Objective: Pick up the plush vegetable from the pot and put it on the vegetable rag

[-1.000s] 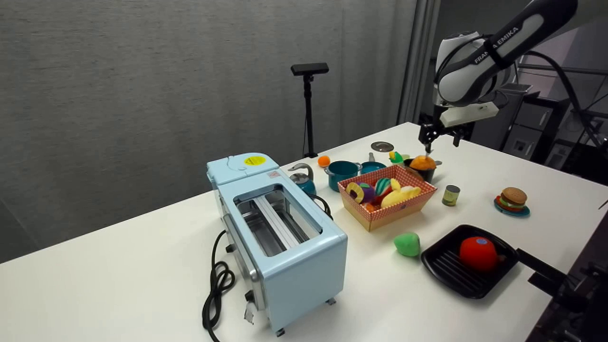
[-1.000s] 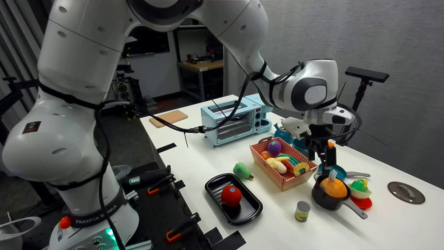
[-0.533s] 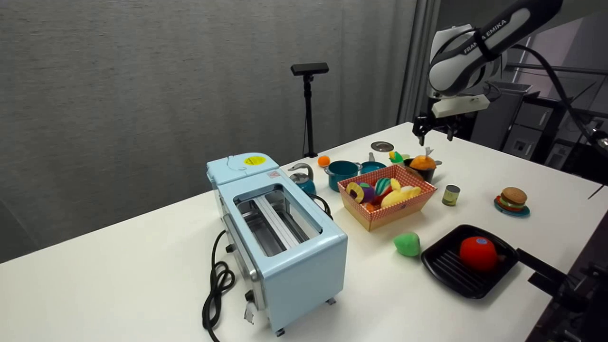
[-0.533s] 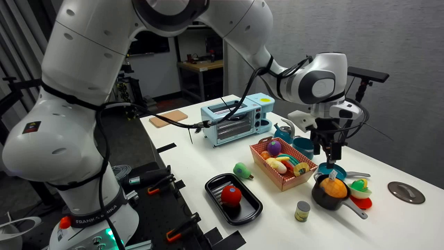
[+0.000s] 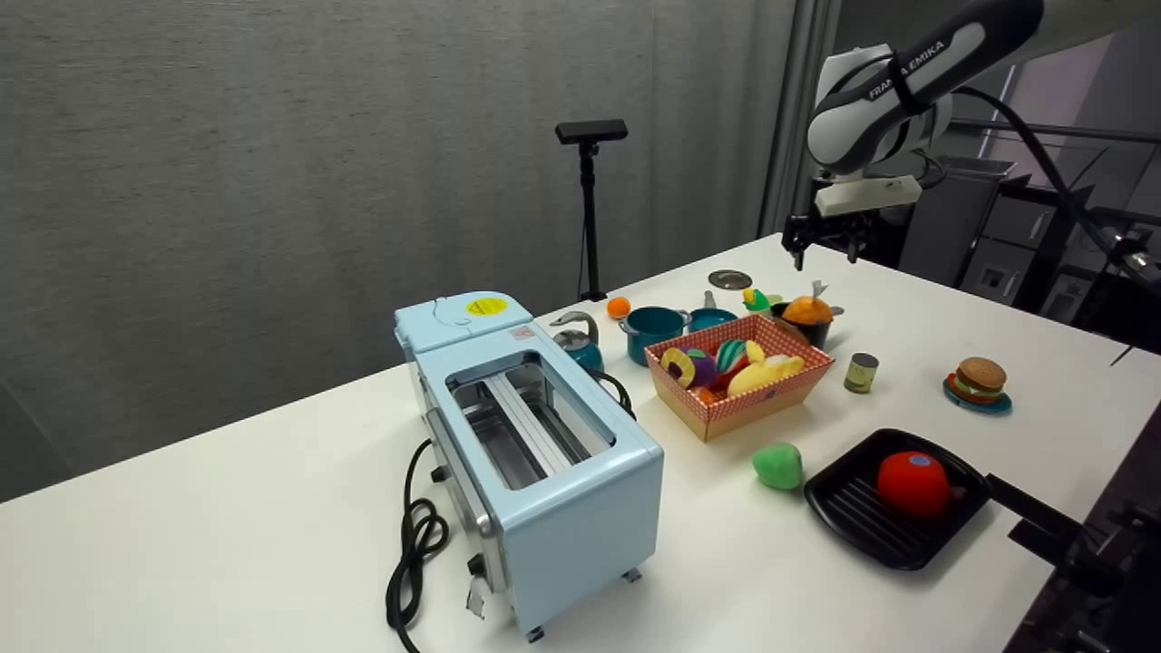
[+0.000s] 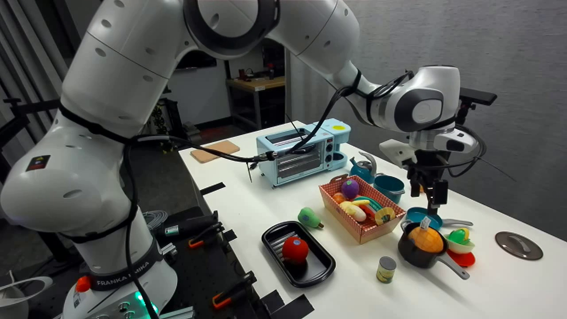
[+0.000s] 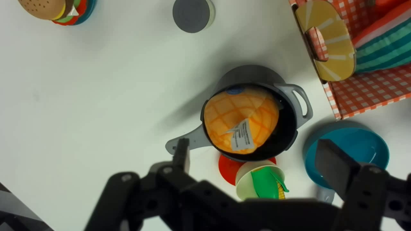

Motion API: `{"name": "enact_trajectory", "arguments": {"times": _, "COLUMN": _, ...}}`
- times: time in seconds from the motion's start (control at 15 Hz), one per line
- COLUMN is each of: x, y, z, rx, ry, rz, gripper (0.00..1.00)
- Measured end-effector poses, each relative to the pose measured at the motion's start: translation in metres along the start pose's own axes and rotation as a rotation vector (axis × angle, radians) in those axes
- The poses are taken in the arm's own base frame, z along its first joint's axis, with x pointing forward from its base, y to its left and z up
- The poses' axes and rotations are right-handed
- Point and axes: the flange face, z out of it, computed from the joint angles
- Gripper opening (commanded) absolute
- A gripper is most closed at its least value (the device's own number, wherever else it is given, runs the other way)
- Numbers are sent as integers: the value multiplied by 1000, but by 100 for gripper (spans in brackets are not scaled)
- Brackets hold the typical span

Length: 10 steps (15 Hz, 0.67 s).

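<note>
Bearing "FRANKA EMIKA": arm (image 5: 925,68). Orange plush (image 7: 229,110) in pot (image 7: 250,73): tag (image 7: 242,136) unreadable.

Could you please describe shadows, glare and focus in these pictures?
In the wrist view, the pot casts a soft shadow leftward across the table, a glint marks the blue pan, and the tool looks dark and slightly blurred; in an exterior view, green lights glow at the arm's base.

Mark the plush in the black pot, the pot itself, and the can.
Plush (image 7: 240,111): wrist view, top surface.
Black pot (image 6: 413,256): in an exterior view, outer wall.
Can (image 6: 385,272): in an exterior view, curved side.
</note>
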Motion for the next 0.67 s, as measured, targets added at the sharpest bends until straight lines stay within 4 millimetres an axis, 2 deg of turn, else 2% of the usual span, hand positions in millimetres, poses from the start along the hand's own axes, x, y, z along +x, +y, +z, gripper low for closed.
{"name": "enact_trajectory", "arguments": {"times": 0.67, "x": 24, "y": 12, "z": 36, "rx": -13, "ry": -7, "rz": 36, "gripper": 100}}
